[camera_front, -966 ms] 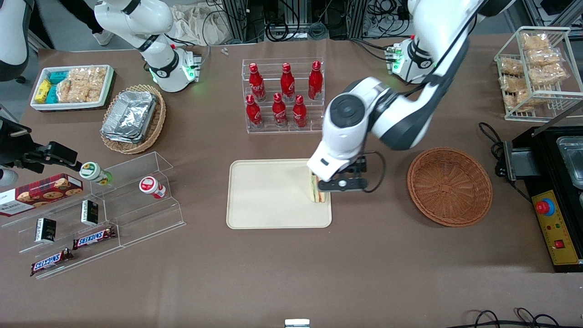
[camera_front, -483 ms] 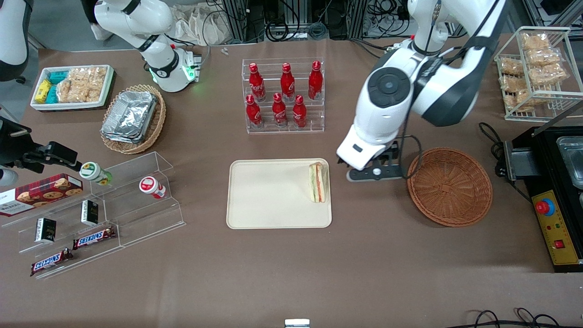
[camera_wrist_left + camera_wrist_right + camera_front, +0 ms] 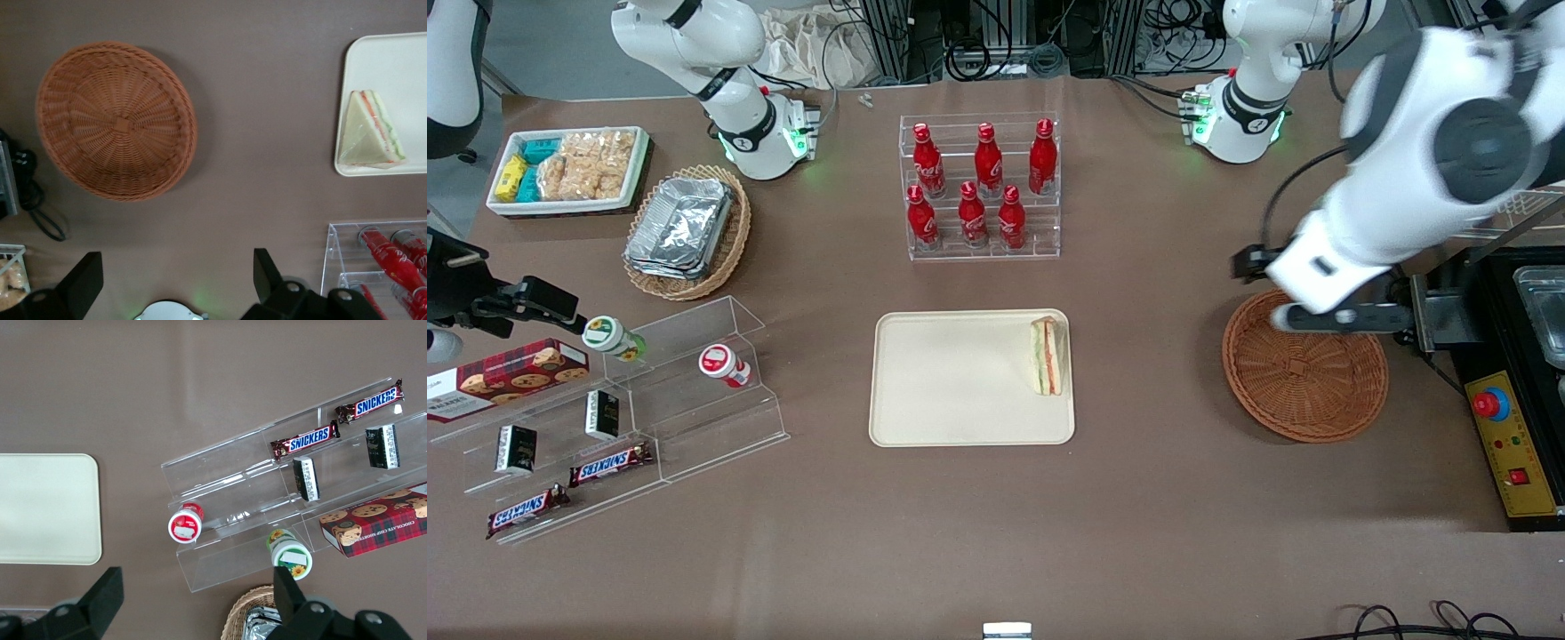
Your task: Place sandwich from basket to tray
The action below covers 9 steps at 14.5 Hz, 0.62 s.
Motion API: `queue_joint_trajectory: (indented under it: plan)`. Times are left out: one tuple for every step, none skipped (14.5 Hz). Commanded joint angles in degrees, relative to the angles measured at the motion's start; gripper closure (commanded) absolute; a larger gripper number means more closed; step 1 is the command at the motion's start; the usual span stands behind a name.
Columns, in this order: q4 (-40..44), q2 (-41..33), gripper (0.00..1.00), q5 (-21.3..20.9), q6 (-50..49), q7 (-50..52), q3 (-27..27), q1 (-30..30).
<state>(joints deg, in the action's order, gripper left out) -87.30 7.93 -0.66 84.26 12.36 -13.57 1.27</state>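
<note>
Sandwich wedge of pale bread with orange and green filling (image 3: 1048, 356) is laid on the cream rectangular tray (image 3: 951, 378), well apart from the spread, empty gripper (image 3: 1334, 313) held above the reddish-brown wicker basket (image 3: 1303, 382). "SNICKERS" is read on two brown bars (image 3: 333, 423).

The working arm reaches down from its base, its thick white forearm sloping toward the front camera. The wrist points straight down at the table. The gripper (image 3: 170, 283) hangs raised in the air (nothing between its fingers (image 3: 83, 283)), with the two black fingers spread wide apart.
</note>
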Motion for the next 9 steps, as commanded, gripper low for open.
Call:
queue_joint_trajectory:
  plan:
    - [-1.99,-5.63,0.0,1.8,-3.12,-4.7,4.86,0.32]
    - [-2.34,-7.21,0.0,1.8,-4.35,-6.02,6.0,0.32]
    - [-2.52,-8.96,0.0,1.8,-5.41,-6.64,6.97,0.49]
    - [-2.61,-10.2,0.0,1.8,-6.2,-6.56,7.33,0.84]
    - [-2.43,-10.56,0.0,1.8,-6.82,-6.47,7.59,1.02]
    - [-1.91,-10.48,0.0,1.71,-6.91,-6.56,7.59,1.02]
    - [-1.64,-10.3,0.0,1.54,-6.91,-6.47,7.59,1.19]
    - [-1.03,-10.21,0.0,1.36,-6.91,-6.56,7.59,1.63]
    - [-1.2,-10.3,0.0,1.36,-7.09,-6.21,7.59,1.72]
